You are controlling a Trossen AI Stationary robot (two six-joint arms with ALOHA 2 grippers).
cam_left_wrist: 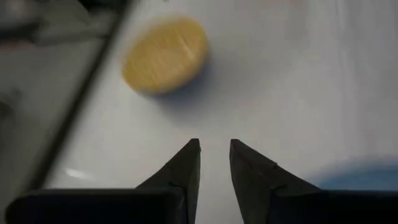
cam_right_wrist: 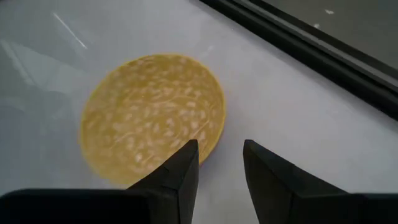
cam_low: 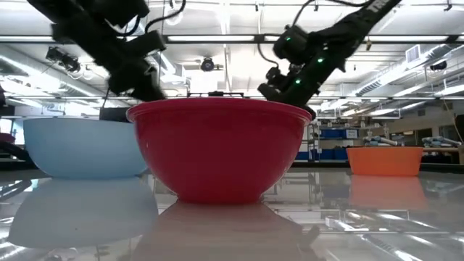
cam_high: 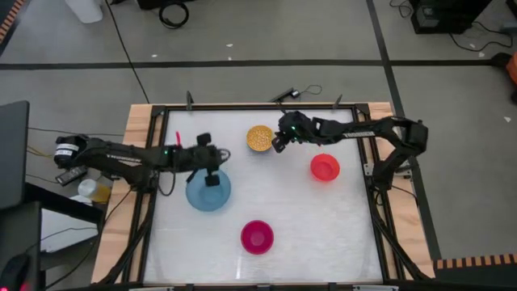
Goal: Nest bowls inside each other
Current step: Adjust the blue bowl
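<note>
On the white table (cam_high: 323, 234), centre of the high view, four bowls stand apart, none nested. Item one: light blue bowl (cam_high: 208, 192), left of centre, the largest, with the left gripper (cam_high: 212, 179) above its upper part; in the left wrist view this gripper's fingers (cam_left_wrist: 180, 171) stand a narrow gap apart with nothing between them. Item two: yellow bowl (cam_high: 259, 137), upper centre, empty, speckled inside; the right gripper (cam_high: 279, 145) sits just beside its right rim, fingers (cam_right_wrist: 180, 165) apart and clamped on nothing, one finger close over the rim in the right wrist view. Item three: orange bowl (cam_high: 325, 167), right of centre, untouched. Item four: red-magenta bowl (cam_high: 257, 237), lower centre, untouched, filling the foreground of the low view.
</note>
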